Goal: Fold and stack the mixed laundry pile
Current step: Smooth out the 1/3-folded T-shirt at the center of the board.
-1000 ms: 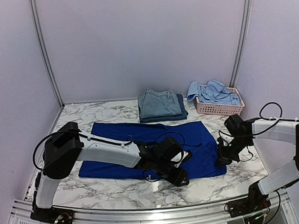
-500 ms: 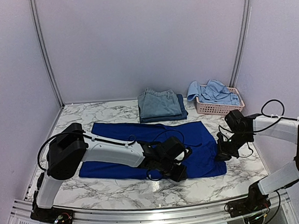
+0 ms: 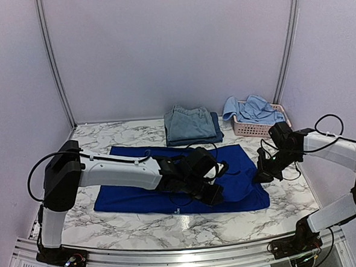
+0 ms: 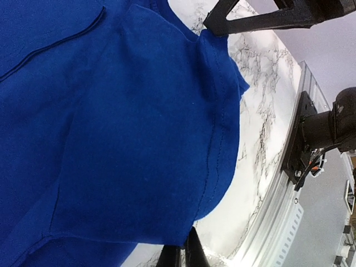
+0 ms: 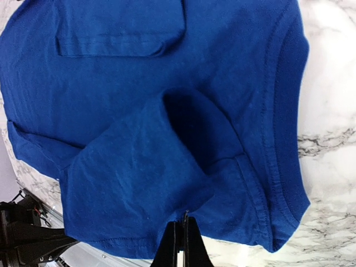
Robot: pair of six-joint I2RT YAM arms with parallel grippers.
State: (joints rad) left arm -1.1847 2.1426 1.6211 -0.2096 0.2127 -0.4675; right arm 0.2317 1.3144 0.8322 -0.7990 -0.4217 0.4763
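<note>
Marble table [image 3: 123,229], T-shirt [image 3: 134,200] hem — right gripper farther back

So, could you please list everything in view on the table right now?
royal-blue cotton T-shirt: one, royal blue, spread out mid-table.
folded faded denim garment: one, pale blue, far edge of the table, on top of the navy piece.
folded navy garment: one, dark navy, under the denim, only its edges showing.
light-blue shirt: at least one, light blue, heaped in the basket, draped over its left rim.
pink plastic lattice basket: one, pink, far right corner.
white marble-pattern table: one, white with grey veins, under everything.
left gripper: one, black, shut on a T-shirt edge.
right gripper: one, black, shut on the T-shirt's right end.
</note>
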